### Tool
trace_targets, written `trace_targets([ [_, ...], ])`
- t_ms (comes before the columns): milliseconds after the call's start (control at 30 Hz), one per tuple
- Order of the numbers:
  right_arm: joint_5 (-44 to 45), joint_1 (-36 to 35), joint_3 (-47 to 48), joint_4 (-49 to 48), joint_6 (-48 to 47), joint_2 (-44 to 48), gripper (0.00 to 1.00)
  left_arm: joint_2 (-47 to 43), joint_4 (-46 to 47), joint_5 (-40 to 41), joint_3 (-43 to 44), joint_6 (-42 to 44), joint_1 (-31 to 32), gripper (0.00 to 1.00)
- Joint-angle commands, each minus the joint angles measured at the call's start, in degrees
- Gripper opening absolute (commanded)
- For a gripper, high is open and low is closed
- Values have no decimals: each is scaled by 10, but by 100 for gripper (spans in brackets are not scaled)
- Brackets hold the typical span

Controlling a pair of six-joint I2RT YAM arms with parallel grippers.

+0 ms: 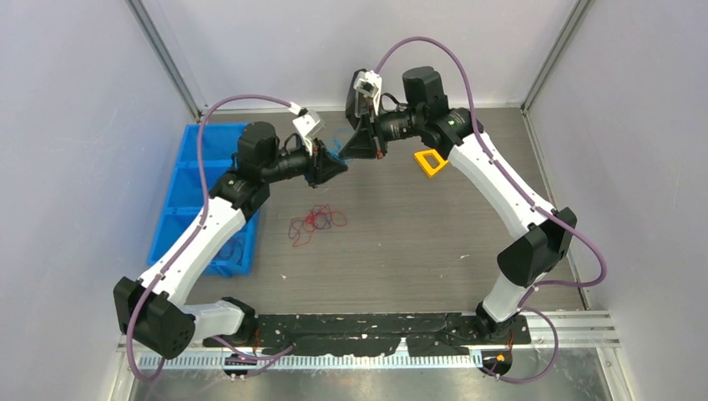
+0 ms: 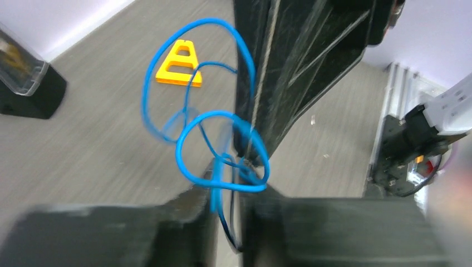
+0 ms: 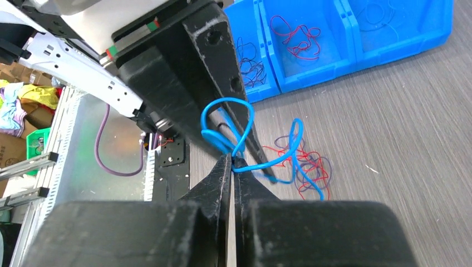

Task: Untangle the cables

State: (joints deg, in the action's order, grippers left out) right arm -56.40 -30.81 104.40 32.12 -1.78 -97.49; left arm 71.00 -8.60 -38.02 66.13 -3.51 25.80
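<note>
A thin blue cable hangs in loops in the air between my two grippers; it also shows in the right wrist view and faintly in the top view. My left gripper is closing on one strand of it. My right gripper is shut on another strand, tip to tip with the left one. A small tangle of red, blue and purple cables lies on the table below; it also shows in the right wrist view.
A blue compartment bin stands at the left, with red and dark wires in its compartments. A yellow triangular block lies beside the right arm, also in the left wrist view. A black box stands at the back.
</note>
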Motion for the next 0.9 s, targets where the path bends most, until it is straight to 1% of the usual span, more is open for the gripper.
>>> trace_targets([
  [0, 17, 0, 29, -27, 7, 14, 10, -17, 18, -18, 24, -4, -42, 1],
  [33, 23, 3, 30, -29, 7, 17, 16, -22, 5, -25, 23, 5, -54, 0],
  [67, 29, 6, 31, -29, 8, 17, 18, -28, -6, -35, 20, 12, -65, 0],
  [100, 31, 12, 31, -32, 13, 17, 27, -34, -14, -45, 15, 14, -79, 0],
  [133, 32, 15, 33, -33, 16, 16, 32, -39, -23, -51, 10, 15, -94, 0],
  [167, 33, 24, 33, -33, 16, 16, 42, -42, -35, -53, 7, 16, -110, 0],
  [200, 32, 29, 32, -34, 17, 15, 45, -44, -48, -54, 6, 22, -128, 0],
  [267, 32, 46, 24, -33, 16, 15, 58, -46, -75, -45, 6, 32, -168, 0],
  [300, 33, 58, 17, -32, 14, 14, 67, -45, -86, -35, 9, 53, -191, 0],
  [367, 36, 73, 12, -19, 1, 10, 76, -33, -126, -21, 27, 80, -236, 0],
  [400, 37, 78, 12, -5, -13, 5, 77, -23, -144, -10, 39, 95, -252, 0],
  [467, 44, 85, 13, 22, -40, -5, 81, 3, -176, 10, 67, 126, -309, 0],
  [533, 57, 87, 15, 50, -75, -19, 86, 48, -215, 50, 111, 163, -352, 0],
  [600, 66, 87, 19, 77, -100, -37, 87, 100, -249, 78, 157, 183, -388, 0],
  [667, 75, 85, 27, 98, -114, -60, 87, 152, -271, 103, 205, 179, -416, 1],
  [733, 84, 82, 37, 114, -122, -81, 87, 202, -295, 127, 257, 180, -431, 7],
  [800, 91, 77, 43, 120, -126, -99, 87, 241, -282, 148, 285, 175, -437, 14],
  [833, 93, 74, 43, 120, -130, -107, 87, 260, -274, 159, 295, 171, -437, 22],
  [867, 100, 66, 39, 117, -133, -116, 87, 286, -272, 167, 320, 163, -437, 36],
])
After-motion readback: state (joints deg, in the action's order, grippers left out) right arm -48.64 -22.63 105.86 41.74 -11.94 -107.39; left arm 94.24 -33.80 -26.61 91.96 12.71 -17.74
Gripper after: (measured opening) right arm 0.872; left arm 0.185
